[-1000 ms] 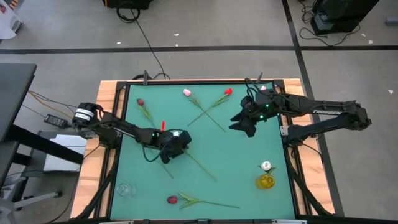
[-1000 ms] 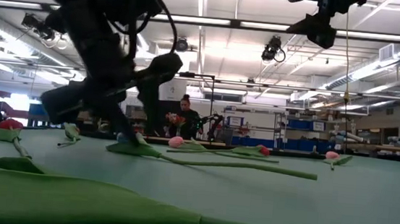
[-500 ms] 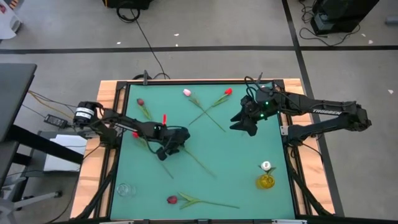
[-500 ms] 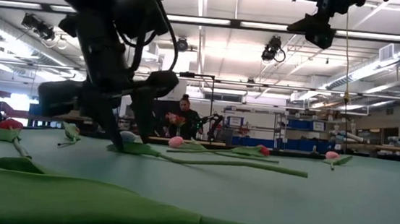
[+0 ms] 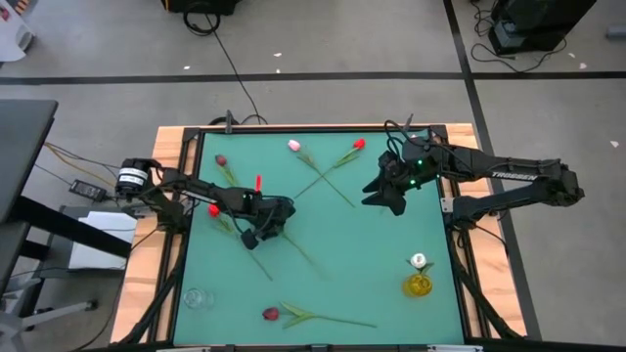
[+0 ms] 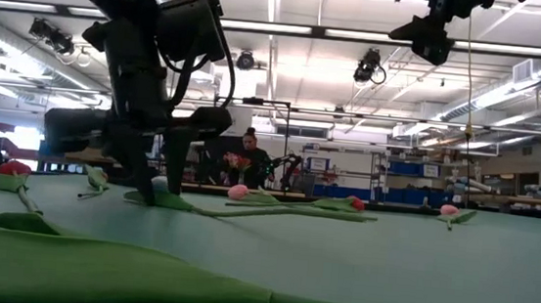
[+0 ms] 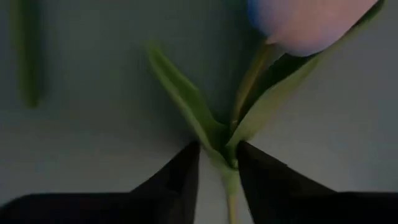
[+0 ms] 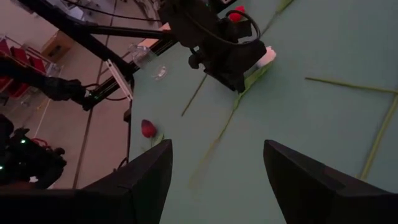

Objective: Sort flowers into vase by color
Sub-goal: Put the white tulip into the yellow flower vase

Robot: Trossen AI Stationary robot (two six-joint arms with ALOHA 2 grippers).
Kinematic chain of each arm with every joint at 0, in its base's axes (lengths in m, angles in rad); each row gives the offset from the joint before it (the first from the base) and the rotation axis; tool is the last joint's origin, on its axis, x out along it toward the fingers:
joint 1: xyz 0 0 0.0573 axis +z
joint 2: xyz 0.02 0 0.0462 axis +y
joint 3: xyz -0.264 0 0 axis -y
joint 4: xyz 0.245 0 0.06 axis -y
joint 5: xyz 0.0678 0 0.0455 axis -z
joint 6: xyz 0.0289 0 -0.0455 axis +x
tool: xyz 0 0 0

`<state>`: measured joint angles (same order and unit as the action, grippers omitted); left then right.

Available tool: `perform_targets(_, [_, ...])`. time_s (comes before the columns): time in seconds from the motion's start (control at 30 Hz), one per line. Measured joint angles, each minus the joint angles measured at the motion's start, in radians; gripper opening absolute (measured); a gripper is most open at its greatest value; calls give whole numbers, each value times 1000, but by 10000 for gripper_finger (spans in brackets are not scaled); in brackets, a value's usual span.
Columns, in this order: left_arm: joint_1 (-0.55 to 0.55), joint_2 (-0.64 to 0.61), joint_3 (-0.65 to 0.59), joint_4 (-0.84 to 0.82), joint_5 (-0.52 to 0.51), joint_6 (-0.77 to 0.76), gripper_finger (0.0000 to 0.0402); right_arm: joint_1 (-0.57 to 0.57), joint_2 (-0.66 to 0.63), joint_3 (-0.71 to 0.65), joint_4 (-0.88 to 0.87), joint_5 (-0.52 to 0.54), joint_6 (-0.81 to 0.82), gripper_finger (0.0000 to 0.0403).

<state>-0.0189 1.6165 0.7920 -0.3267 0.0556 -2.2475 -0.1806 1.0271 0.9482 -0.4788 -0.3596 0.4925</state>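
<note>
My left gripper [image 5: 256, 233] stands fingers-down on the table's left half, closing on a pale-headed flower [image 7: 298, 25]. That flower's long stem [image 5: 298, 256] lies on the green mat, trailing toward the near right. My right gripper [image 5: 384, 198] hangs open high over the far right part of the table [image 6: 428, 38], touching nothing. Loose flowers lie flat on the mat: a maroon one [image 5: 221, 160], a pink one [image 5: 293, 146] and a red one [image 5: 359, 144] near the far edge, and a dark red one [image 5: 271, 314] near the near edge. My left gripper has the flower's stem [image 7: 225, 177] between its two closing fingers, just below where the leaves [image 7: 186, 99] branch off, a short way under the bud. The fingers [image 6: 142, 184] come from above, pointing down, across the stem. Bud, leaves and stem [image 6: 275, 211] lie on the mat.
A yellow vase [image 5: 419, 285] holding a white flower [image 5: 419, 260] stands near the near right corner. A clear glass vase [image 5: 196, 297] stands near the near left corner. The pink and red flowers' stems cross [image 5: 326, 176] mid-table. A wooden frame [image 5: 174, 186] borders the mat.
My left gripper has moved toward the table's left edge, staying down at the mat. The pale flower has slid along the table with it, its free stem end drawn leftward. My right arm has kept still.
</note>
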Motion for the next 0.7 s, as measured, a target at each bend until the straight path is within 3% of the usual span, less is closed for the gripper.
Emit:
perform_targets(0.23, [17,-1,-1,-8,0,25,12,0,0,0,42,-2,-7,218])
perform_targets(0.43, [15,-6,-5,38,-37,99,7,0,0,0,45,-2,-16,209])
perform_targets(0.57, [17,-36,-7,129,-154,203,7,0,0,0,57,-3,-17,209])
perform_targets(0.7, [19,-74,-7,264,-285,415,7,0,0,0,77,-6,-1,210])
